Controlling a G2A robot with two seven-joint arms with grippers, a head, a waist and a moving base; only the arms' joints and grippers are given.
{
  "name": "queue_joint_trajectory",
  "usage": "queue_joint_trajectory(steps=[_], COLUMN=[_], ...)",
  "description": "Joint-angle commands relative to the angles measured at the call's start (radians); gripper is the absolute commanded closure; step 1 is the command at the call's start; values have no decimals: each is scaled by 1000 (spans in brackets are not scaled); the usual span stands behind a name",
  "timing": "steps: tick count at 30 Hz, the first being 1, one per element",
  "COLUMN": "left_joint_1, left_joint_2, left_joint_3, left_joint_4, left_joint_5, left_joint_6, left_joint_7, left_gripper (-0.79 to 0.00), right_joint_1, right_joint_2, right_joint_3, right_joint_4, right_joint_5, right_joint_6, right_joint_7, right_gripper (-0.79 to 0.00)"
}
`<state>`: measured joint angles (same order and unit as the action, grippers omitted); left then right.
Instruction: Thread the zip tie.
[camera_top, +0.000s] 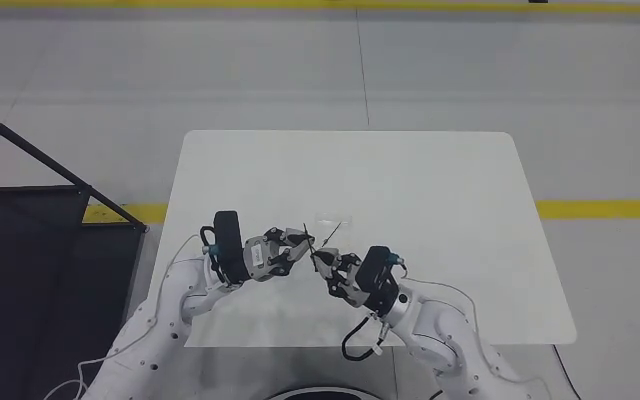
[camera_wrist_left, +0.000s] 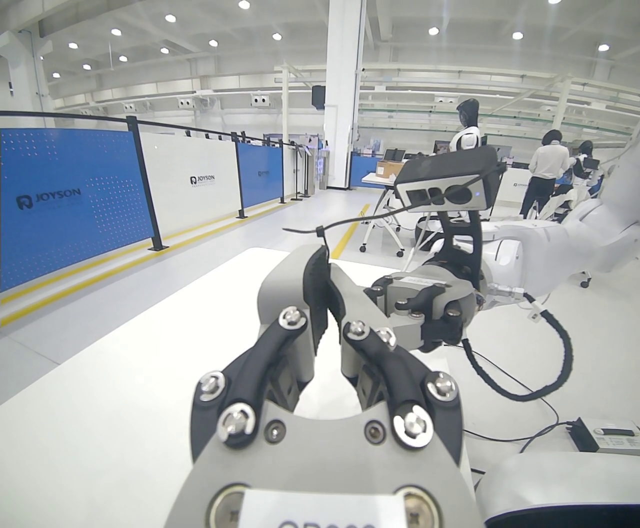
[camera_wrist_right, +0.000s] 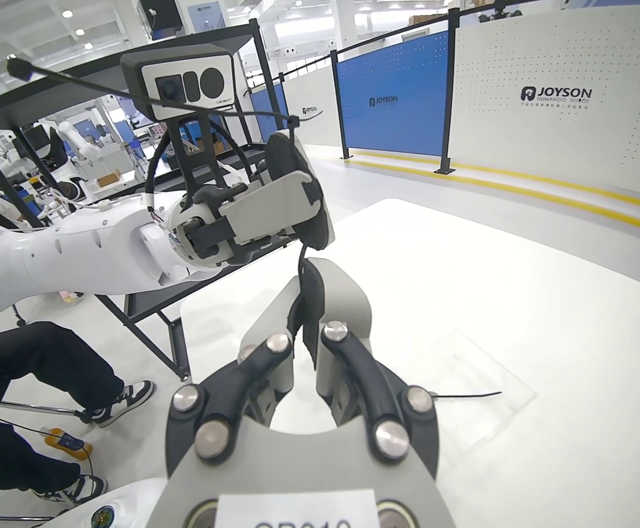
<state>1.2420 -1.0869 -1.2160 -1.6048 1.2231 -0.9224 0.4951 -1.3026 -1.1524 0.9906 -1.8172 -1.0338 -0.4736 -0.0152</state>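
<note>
Evidently midway: both arms are meeting low over the near middle of the white table (camera_top: 450, 200), holding two black zip ties (camera_wrist_left: 380, 214) up in the air between them. Noting the left gripper (camera_wrist_left: 327, 272) pinching closed on the strap just under one tie's head (camera_wrist_left: 320, 231). The right gripper (camera_wrist_right: 306, 282) is clamping closed on the same strap a little further down, its tips sitting just beside the left one's. Picking up is looking done. Threading I am judging as begun, maybe through: a long run of strap is crossing at the head with a short stub poking past it, but whether it is sitting inside the slot I cannot tell. No tight loop is showing, so pulling through is looking like what is left. The left wrist view is giving me that stub and the head clearly. The right wrist view is instead giving the strap dropping from the left pads (camera_wrist_right: 277, 155) into the right ones, plus that strap's tail sticking out over a clear sheet (camera_wrist_right: 480, 360) on the table. The top view is placing the crossed strands over the table's near half, detail too fine to read.
</note>
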Motion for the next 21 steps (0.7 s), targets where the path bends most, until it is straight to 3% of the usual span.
queue_joint_trajectory(steps=[1, 14, 21], left_joint_1=[0, 14, 19], left_joint_2=[0, 2, 6], left_joint_3=[-2, -28, -58], left_joint_4=[3, 13, 64], left_joint_5=[-4, -38, -152], left_joint_6=[-2, -27, -90], left_joint_7=[0, 15, 41], left_gripper=[-163, -142, -157], right_joint_1=[1, 8, 21], right_joint_2=[0, -5, 6], right_joint_3=[6, 20, 50], right_joint_4=[2, 19, 60], right_joint_5=[16, 62, 133], right_joint_6=[-4, -26, -196], right_joint_7=[8, 52, 112], right_gripper=[0, 0, 0])
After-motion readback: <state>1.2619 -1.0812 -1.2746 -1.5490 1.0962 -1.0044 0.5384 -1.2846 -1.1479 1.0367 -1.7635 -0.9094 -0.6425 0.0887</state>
